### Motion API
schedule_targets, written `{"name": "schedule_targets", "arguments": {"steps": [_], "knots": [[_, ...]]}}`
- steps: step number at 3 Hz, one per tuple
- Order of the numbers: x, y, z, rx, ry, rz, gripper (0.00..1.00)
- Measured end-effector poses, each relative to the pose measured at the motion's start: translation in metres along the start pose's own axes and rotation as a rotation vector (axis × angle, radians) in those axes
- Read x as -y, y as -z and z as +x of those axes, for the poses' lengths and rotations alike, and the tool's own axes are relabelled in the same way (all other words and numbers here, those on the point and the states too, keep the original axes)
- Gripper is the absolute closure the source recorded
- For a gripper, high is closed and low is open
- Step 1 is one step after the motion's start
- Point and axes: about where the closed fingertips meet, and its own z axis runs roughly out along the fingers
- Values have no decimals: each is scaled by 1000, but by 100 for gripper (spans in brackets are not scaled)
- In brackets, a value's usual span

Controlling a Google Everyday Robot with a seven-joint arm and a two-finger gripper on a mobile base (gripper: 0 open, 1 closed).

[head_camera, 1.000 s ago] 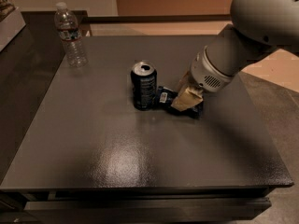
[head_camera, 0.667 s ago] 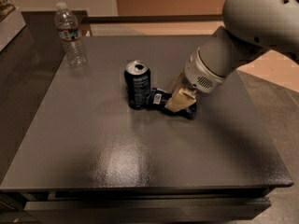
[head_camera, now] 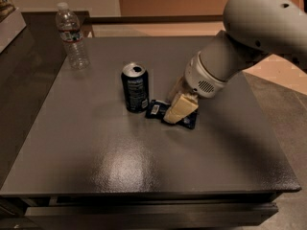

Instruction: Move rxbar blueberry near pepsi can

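The pepsi can (head_camera: 135,87) stands upright on the dark table (head_camera: 96,166), left of centre. The rxbar blueberry (head_camera: 157,110) lies flat right next to the can's lower right side, its white label patch toward the can. My gripper (head_camera: 176,107) reaches down from the right on the white arm (head_camera: 249,37). It is open over the bar's middle, with one cream finger (head_camera: 180,108) in front of the bar and the other behind it. The bar's right end (head_camera: 190,121) shows past the finger.
A clear plastic water bottle (head_camera: 72,35) stands at the table's far left corner. A pale box edge (head_camera: 7,13) shows at the far left. The table's front edge (head_camera: 144,191) runs across the bottom.
My gripper and the bar have moved left, and the can has shifted left with them.
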Motion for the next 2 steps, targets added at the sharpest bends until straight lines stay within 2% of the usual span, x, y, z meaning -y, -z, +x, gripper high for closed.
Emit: {"name": "schedule_targets", "arguments": {"steps": [1,2], "knots": [[-1,0,-1,-1,3,0,0],[-1,0,-1,-1,3,0,0]]}}
